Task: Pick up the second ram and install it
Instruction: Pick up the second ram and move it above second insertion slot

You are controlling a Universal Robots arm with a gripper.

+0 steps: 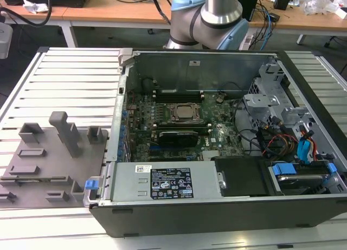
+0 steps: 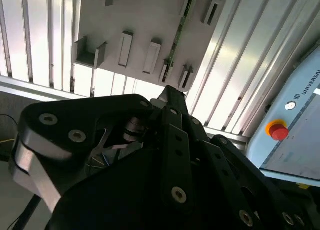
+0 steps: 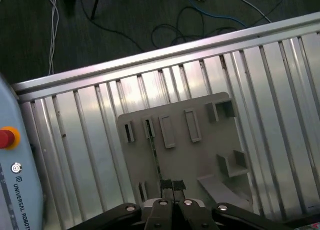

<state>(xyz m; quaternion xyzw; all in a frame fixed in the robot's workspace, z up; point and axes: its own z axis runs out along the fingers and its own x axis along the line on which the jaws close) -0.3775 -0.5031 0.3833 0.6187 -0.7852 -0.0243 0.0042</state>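
Note:
The second ram (image 3: 154,155) is a thin green stick standing on edge in a slot of the grey tray (image 3: 200,165). In the second wrist view the ram (image 2: 177,33) shows as a narrow green strip across the tray (image 2: 145,20). My gripper (image 3: 173,184) hovers well above the tray, its two black fingertips pressed together with nothing between them, close to one end of the ram. The second wrist view shows the gripper (image 2: 170,93) from behind its black linkages. The open computer case (image 1: 124,177) with the green motherboard (image 1: 217,136) lies beside the tray (image 1: 32,136).
Grey blocks (image 1: 65,132) rise from the tray. The case holds a processor socket (image 1: 183,112), cables (image 1: 282,141) and a drive cage (image 1: 265,93). A pendant with a red stop button (image 3: 6,138) sits beside the ribbed aluminium table (image 3: 280,90). The arm's base (image 1: 209,22) stands behind the case.

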